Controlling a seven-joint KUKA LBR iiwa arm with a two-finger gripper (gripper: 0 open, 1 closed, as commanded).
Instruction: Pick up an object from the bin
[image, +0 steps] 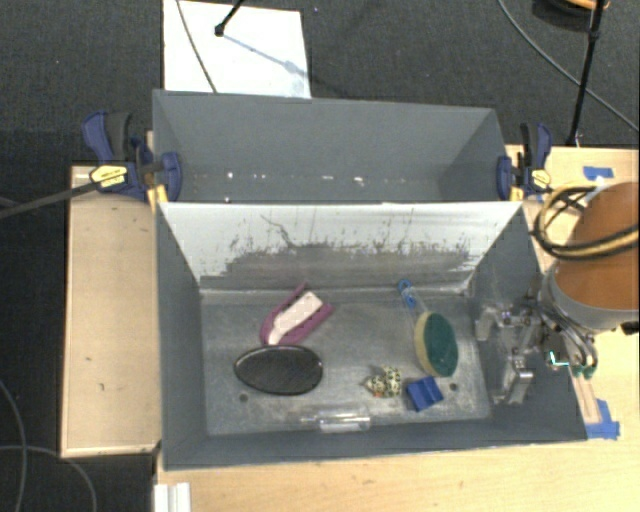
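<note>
A green oval scrubber with a blue handle lies flat at the right of the bin floor. Just in front of it sit a small blue block and a speckled lump. Further left lie a black oval disc and a pink-and-white piece.

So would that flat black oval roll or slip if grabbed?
The black oval disc lies flat on the bin floor, so it likely won't roll. Its smooth, faintly shiny top suggests it may slip or slide.
</note>
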